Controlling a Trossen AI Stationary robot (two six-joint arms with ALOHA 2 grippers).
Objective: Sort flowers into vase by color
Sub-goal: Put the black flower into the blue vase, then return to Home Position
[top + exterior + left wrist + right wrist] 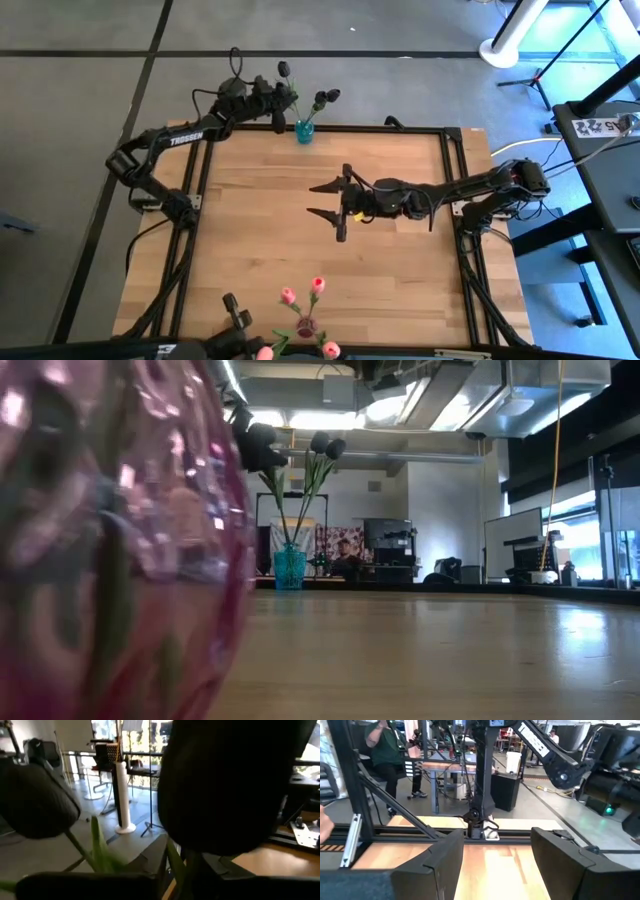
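A teal vase [303, 131] [289, 568] stands at the table's far edge with dark-headed flowers [326, 98] [328, 445] stuck in it by their stems. One more dark head [284, 69] shows just past my left gripper [277, 108], which hovers right beside this vase. In the left wrist view, dark heads [225, 785] fill the picture. A pink vase [307, 326] [110, 540] at the near edge holds pink flowers [317, 286]. My right gripper [325, 200] [497, 870] is open above mid-table, holding nothing.
A black frame rail [420, 128] runs round the wooden tabletop [400, 270]. Bare wood lies between the two vases and under the right arm. A person [387, 750] stands beyond the table's left side, seen in the right wrist view.
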